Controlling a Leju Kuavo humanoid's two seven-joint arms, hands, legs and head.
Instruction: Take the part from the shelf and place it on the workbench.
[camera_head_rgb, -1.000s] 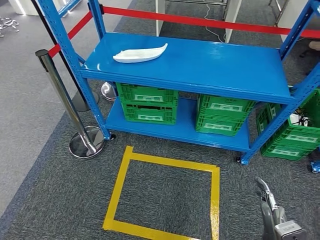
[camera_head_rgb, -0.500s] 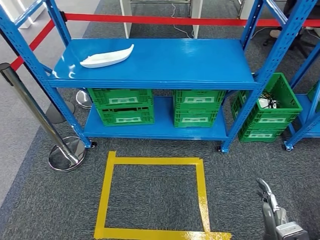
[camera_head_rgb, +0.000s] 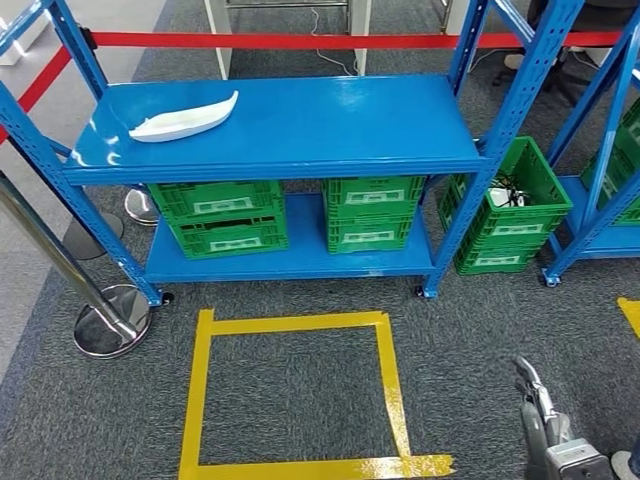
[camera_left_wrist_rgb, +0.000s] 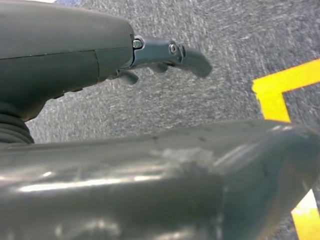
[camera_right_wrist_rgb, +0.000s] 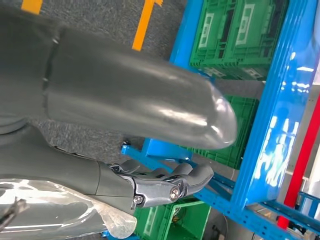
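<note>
- Head view: the white part (camera_head_rgb: 183, 117) lies on the top board of the blue shelf (camera_head_rgb: 317, 125), toward its left end, long axis running along the shelf with the pointed tip toward the middle. Our right hand (camera_head_rgb: 545, 425) hangs low at the lower right, well apart from the part and diagonally across from it, with the yellow floor square (camera_head_rgb: 198, 385) between. We judge the left arm the nearer one for the reach. Green crates (camera_head_rgb: 219, 213) carry pale labels we cannot read.
- Left wrist view: our left hand (camera_left_wrist_rgb: 158, 55) hangs over grey carpet beside yellow tape, fingers loosely extended, grasping nothing.
- Right wrist view: the right hand's fingers (camera_right_wrist_rgb: 177, 182) curve gently, empty and unclenched, with the shelf frame and crates beyond; no writing is legible.
</note>
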